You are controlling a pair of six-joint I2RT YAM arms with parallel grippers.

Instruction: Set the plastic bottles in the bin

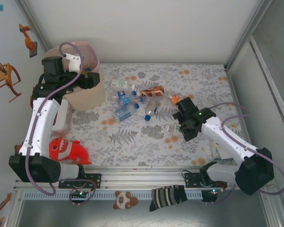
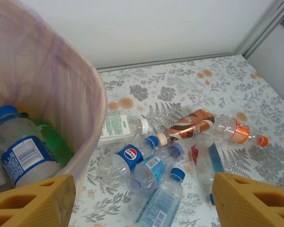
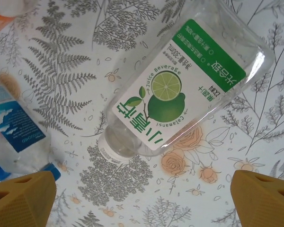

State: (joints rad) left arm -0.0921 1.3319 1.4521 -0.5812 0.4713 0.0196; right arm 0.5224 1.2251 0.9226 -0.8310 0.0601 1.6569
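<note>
Inside the bin [image 2: 87,94], a beige wastebasket with a pink liner, lie a blue-labelled bottle [image 2: 21,153] and a green one [image 2: 54,142]. My left gripper [image 2: 142,203] hangs open over the bin's rim [image 1: 92,97], nothing between its fingers. Several plastic bottles [image 1: 132,100] lie in a heap on the floral table right of the bin, among them a Pepsi bottle [image 2: 125,158] and a brown-labelled one [image 2: 189,126]. My right gripper [image 3: 142,201] stands open well above the table over a clear lime-labelled bottle [image 3: 180,90] lying on its side. The right gripper [image 1: 179,124] sits right of the heap.
A red toy shark [image 1: 66,150] lies near the left arm's base. A striped sock [image 1: 168,196] and a panda toy [image 1: 124,199] rest on the front rail. Metal frame walls close in the back and right sides. Another blue-labelled bottle [image 3: 12,132] lies left of the right gripper.
</note>
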